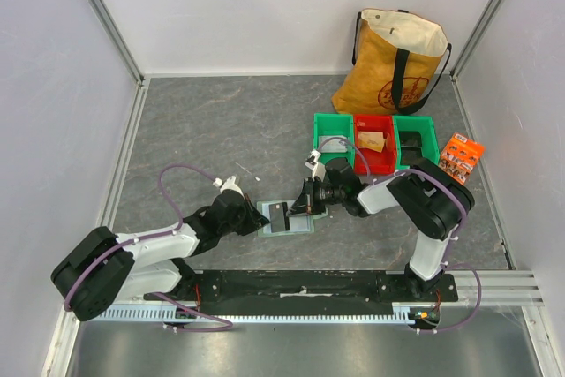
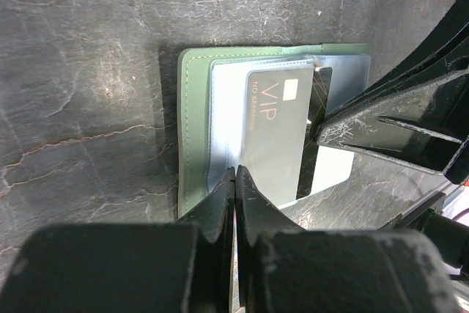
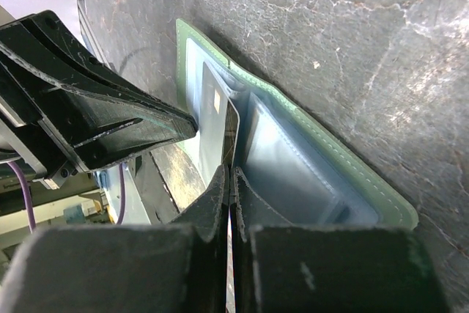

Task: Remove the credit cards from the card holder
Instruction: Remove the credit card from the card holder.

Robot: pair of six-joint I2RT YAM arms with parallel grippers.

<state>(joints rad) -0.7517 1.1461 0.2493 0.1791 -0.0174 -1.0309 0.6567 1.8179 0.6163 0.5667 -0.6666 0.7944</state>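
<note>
Now, reaching low, my left gripper point(image 2: 234, 175) presses clenched on the pale-green folding card holder point(image 2: 192, 130); my right gripper point(image 3: 229, 178) pinches the dark credit card point(image 2: 275, 133) marked "VIP"

White arms point(image 1: 154, 247), black joints; purple cables point(image 1: 161, 187)

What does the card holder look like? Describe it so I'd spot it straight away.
Look at the near middle of the grey table, where the two arms' jaws meet. The card holder lies open there, pale green with blue-grey pockets and a dark card marked VIP, unlike the bright green bins standing farther back.
</note>
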